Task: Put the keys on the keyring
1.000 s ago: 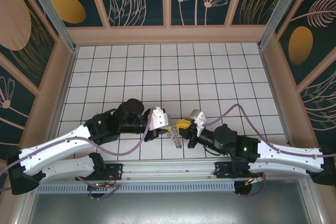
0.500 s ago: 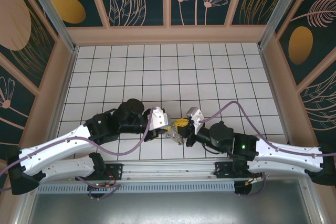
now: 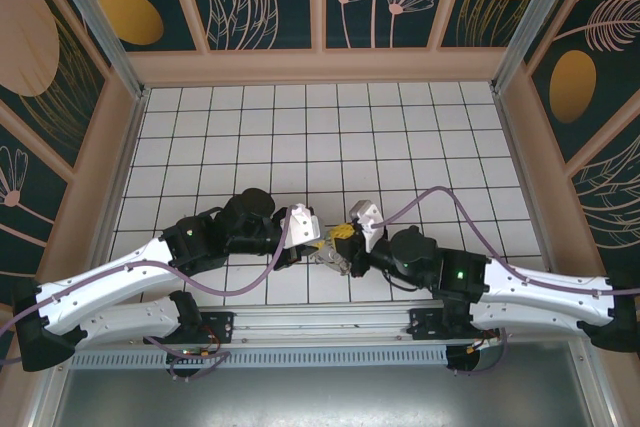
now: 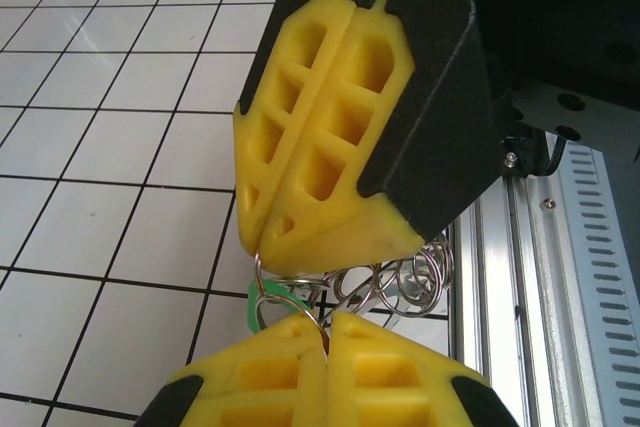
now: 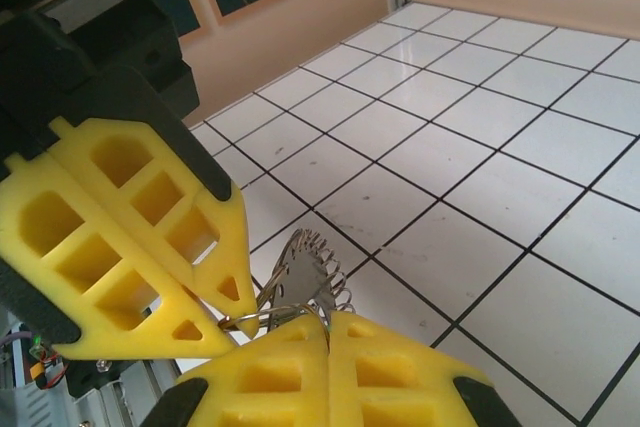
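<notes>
Mid-threading at the tabletop's (image 3: 400,127) 6 o'clock edge: left tool (image 4: 325,330) and right tool (image 4: 261,247) both clenched on keyring (image 4: 400,282), green key (image 4: 262,299) between tips, not clearly on.

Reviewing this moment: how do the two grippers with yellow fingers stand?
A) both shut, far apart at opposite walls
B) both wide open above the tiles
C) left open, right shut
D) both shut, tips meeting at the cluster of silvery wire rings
D: the left gripper and the right gripper each show yellow fingers pressed together, tip to tip at the silvery wire keyring cluster, beside a small light-green key piece.
</notes>
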